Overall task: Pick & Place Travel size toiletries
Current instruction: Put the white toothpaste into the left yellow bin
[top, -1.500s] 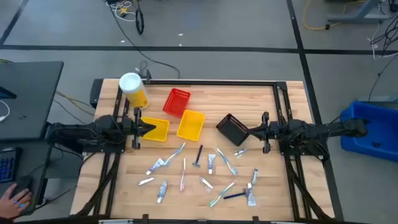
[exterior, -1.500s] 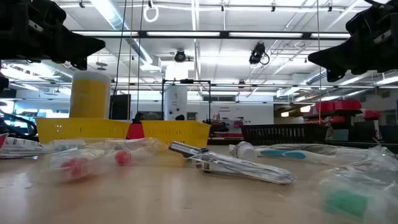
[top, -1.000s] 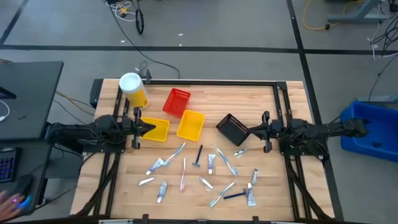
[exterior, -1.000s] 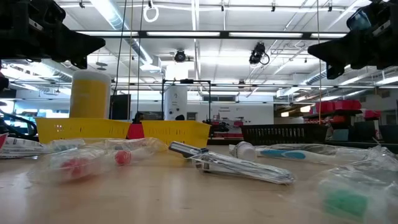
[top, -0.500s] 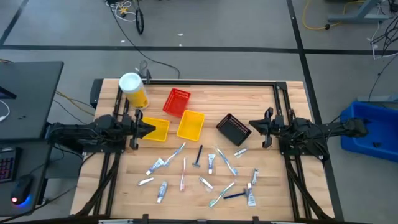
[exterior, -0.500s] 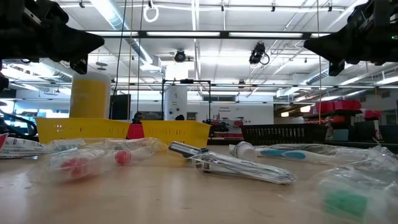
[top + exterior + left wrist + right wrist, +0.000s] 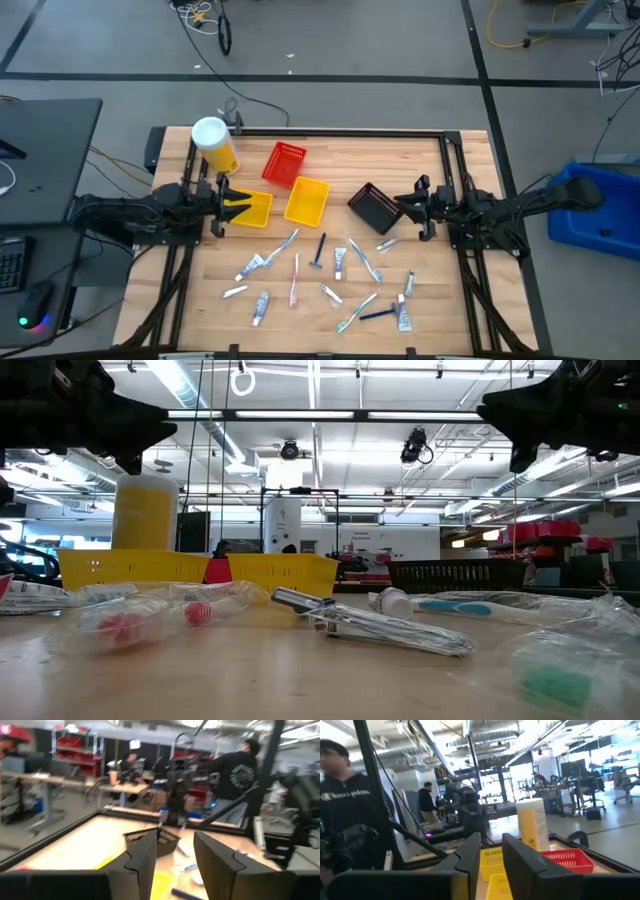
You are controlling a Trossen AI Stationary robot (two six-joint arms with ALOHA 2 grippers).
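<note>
your left gripper (image 7: pixel 226 207) hovers above the left edge of the surface (image 7: pixel 420 160), its tip over the flat yellow bin (image 7: pixel 250 207). the left wrist view shows its jaws parted with a clear gap and nothing between them. your right gripper (image 7: pixel 405 206) hangs near the right edge, just beside the black bin (image 7: pixel 375 207); in the right wrist view its jaws stand narrowly apart and hold nothing. in the low view both arms sit high above the surface, touching none of the items.

the travel size toiletries (image 7: pixel 330 275) lie scattered on the front half of the surface, between the 2 arms and nearer the front edge than the bins. among them you can pick out a dark-handled razor (image 7: pixel 318 251) near the middle, a pink toothbrush (image 7: pixel 295 279) just in front of it, a white tube (image 7: pixel 340 262) to its right, and a blue-handled item (image 7: pixel 377 314) toward the front right corner. none of the items lies in a bin.

the red bin (image 7: pixel 284 163) sits toward the back edge, a second yellow bin (image 7: pixel 307 200) just in front of it, and the large yellow canister (image 7: pixel 214 146) with a white lid stands at the back left corner. people show in the room beyond the surface in both wrist views.
</note>
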